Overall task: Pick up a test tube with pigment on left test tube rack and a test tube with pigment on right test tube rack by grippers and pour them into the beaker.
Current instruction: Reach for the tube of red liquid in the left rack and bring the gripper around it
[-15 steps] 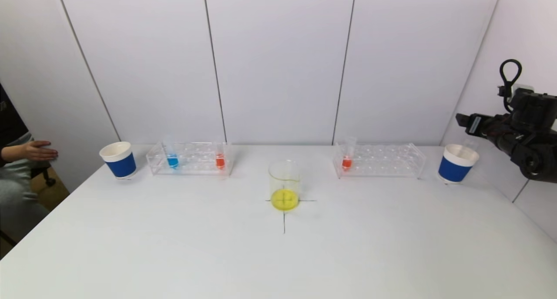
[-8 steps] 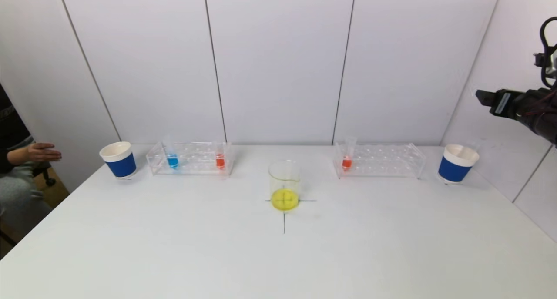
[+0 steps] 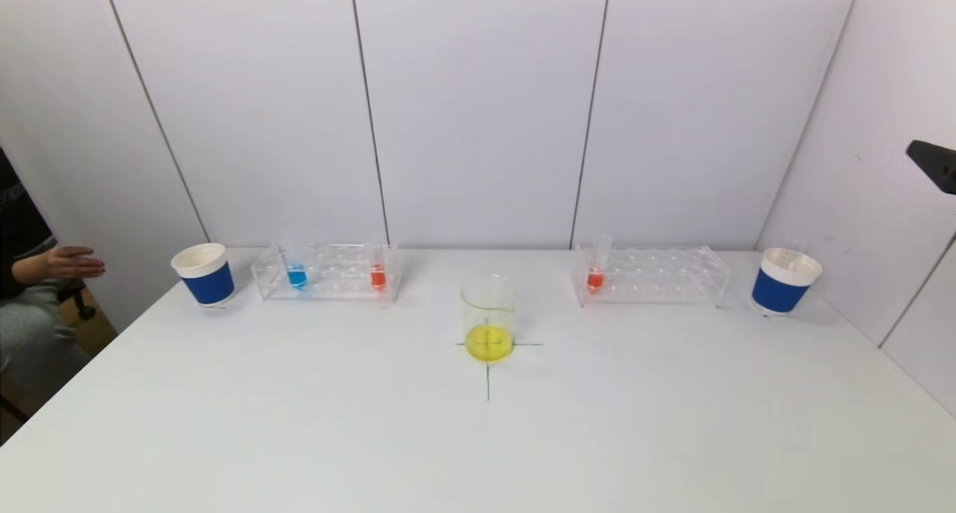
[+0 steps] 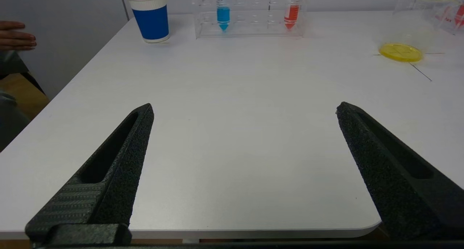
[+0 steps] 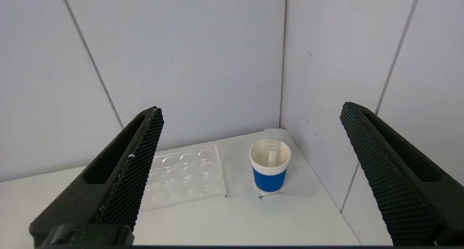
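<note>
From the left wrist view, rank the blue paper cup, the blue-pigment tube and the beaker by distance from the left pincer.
From the open left pincer:
1. Beaker, off to its right, by the cross mark.
2. Blue paper cup, far left corner, and blue-pigment tube, in the rack beside it: too close to call.

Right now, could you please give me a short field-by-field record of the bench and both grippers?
beaker: centre of table, on a drawn cross, yellow liquid at the bottom
left rack: one blue tube and one orange tube, upright
right rack: one orange tube at its left end, upright
left cup: outside the left rack
right cup: outside the right rack, an empty tube inside
left gripper: open, empty, low over the table's near edge
right gripper: open, empty, raised high, well back from the right cup
</note>
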